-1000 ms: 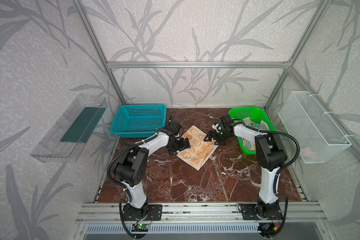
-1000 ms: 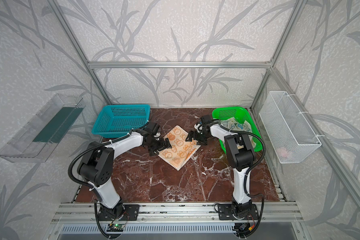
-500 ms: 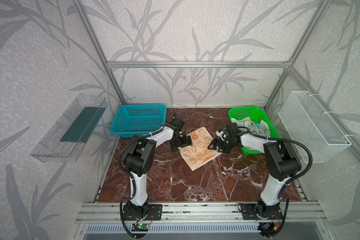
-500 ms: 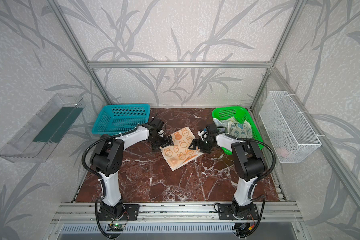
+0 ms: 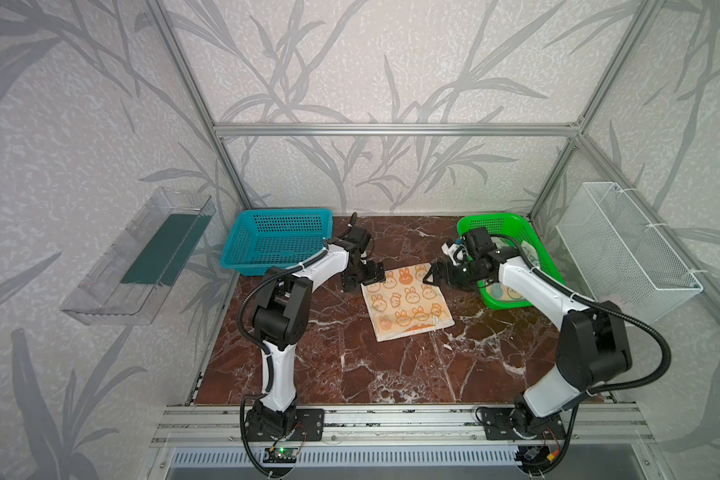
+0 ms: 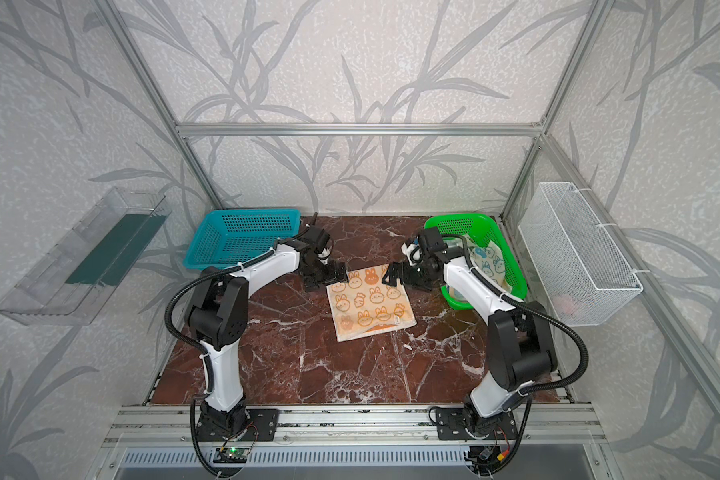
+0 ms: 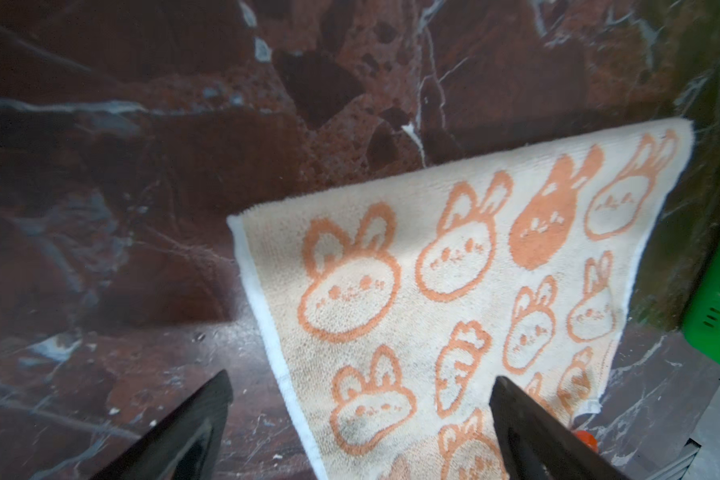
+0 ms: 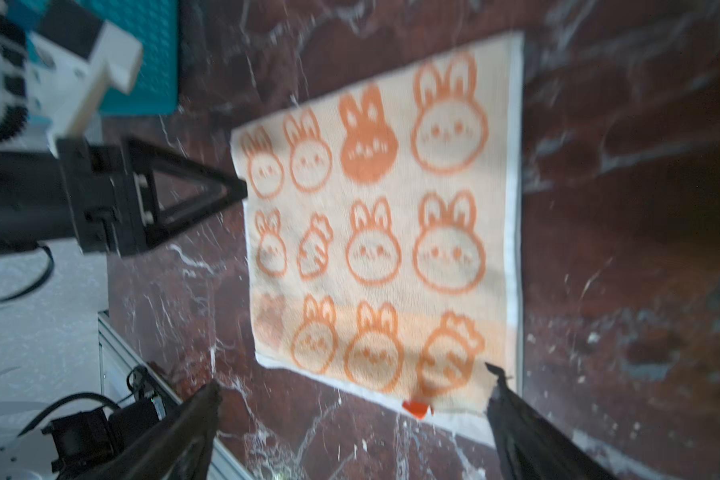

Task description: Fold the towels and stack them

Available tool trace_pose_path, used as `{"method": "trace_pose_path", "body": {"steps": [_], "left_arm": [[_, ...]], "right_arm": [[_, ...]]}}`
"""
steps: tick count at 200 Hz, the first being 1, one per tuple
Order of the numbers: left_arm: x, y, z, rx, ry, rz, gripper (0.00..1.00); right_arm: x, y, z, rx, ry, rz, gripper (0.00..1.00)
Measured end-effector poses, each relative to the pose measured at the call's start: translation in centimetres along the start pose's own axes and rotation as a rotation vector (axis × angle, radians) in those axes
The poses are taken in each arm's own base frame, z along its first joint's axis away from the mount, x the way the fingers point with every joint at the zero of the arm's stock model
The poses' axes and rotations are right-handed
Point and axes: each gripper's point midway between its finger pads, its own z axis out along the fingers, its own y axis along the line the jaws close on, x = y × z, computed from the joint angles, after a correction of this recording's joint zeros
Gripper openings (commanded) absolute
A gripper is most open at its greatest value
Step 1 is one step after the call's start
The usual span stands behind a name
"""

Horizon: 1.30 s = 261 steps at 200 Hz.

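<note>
I see a soft peach-orange terry towel, printed with outlined bunnies and carrots and hemmed in white. It lies flat on the veined red-brown marble tabletop, just beside the green perforated plastic basket. It looks nearly square, so I cannot tell a long axis. Its edges sit slightly skewed to the basket's, with a darker orange band along its front edge.

A crumpled cream-and-blue bunny towel fills the basket. My left gripper straddles the orange towel's corner farthest from the basket, jaws spread, empty. My right gripper sits between towel and basket, jaws wide apart, gripping nothing.
</note>
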Motion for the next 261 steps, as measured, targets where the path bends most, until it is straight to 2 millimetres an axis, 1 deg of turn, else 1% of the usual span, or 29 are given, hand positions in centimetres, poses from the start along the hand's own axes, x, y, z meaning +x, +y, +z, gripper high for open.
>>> {"method": "trace_pose_path", "body": {"steps": [9, 21, 32, 40, 57, 67, 78, 96, 121, 140, 176, 199, 219, 261], "left_arm": [[-0.2, -0.5, -1.3, 0.015, -0.029, 0.008, 0.99], [-0.6, -1.1, -2.9, 0.037, -0.068, 0.019, 0.99], [-0.9, -1.7, -4.2, 0.057, -0.099, 0.029, 0.99], [-1.1, -2.1, -5.0, 0.070, -0.121, 0.035, 0.99], [-1.3, -2.5, -5.8, 0.085, -0.138, 0.041, 0.99], [-1.3, -2.6, -5.7, 0.089, -0.139, 0.042, 0.99], [-1.1, -2.5, -5.5, 0.090, -0.132, 0.041, 0.99], [-0.8, -2.4, -5.3, 0.092, -0.122, 0.040, 0.99], [-0.7, -2.4, -5.1, 0.099, -0.112, 0.040, 0.99], [-0.6, -2.3, -4.5, 0.096, -0.098, 0.036, 0.99], [-0.4, -2.0, -3.3, 0.088, -0.070, 0.029, 0.99], [-0.3, -1.9, -3.0, 0.088, -0.061, 0.028, 0.99], [-0.2, -2.0, -3.0, 0.092, -0.059, 0.028, 0.99], [-0.3, -2.0, -2.9, 0.093, -0.059, 0.028, 0.99]], "right_arm": [[-1.9, -0.1, 0.6, 0.007, -0.016, -0.016, 0.99], [-3.6, -0.8, 1.7, 0.026, -0.018, -0.026, 0.99], [-4.4, -1.6, 3.0, 0.046, -0.002, -0.028, 1.00], [-4.8, -2.2, 4.0, 0.063, 0.014, -0.033, 0.98], [-5.5, -3.7, 6.0, 0.092, 0.045, -0.041, 0.92], [-5.8, -4.4, 6.9, 0.106, 0.062, -0.047, 0.88], [-6.0, -5.0, 7.9, 0.116, 0.075, -0.062, 0.86], [-6.4, -6.0, 9.0, 0.138, 0.094, -0.087, 0.80], [-7.2, -7.1, 10.0, 0.161, 0.102, -0.120, 0.74], [-7.4, -7.9, 10.5, 0.173, 0.112, -0.139, 0.66], [-7.7, -8.7, 11.6, 0.178, 0.134, -0.177, 0.56], [-7.3, -9.1, 12.1, 0.177, 0.159, -0.186, 0.47], [-7.2, -9.2, 12.5, 0.168, 0.170, -0.192, 0.44], [-7.2, -8.8, 13.0, 0.164, 0.185, -0.219, 0.34]]}}
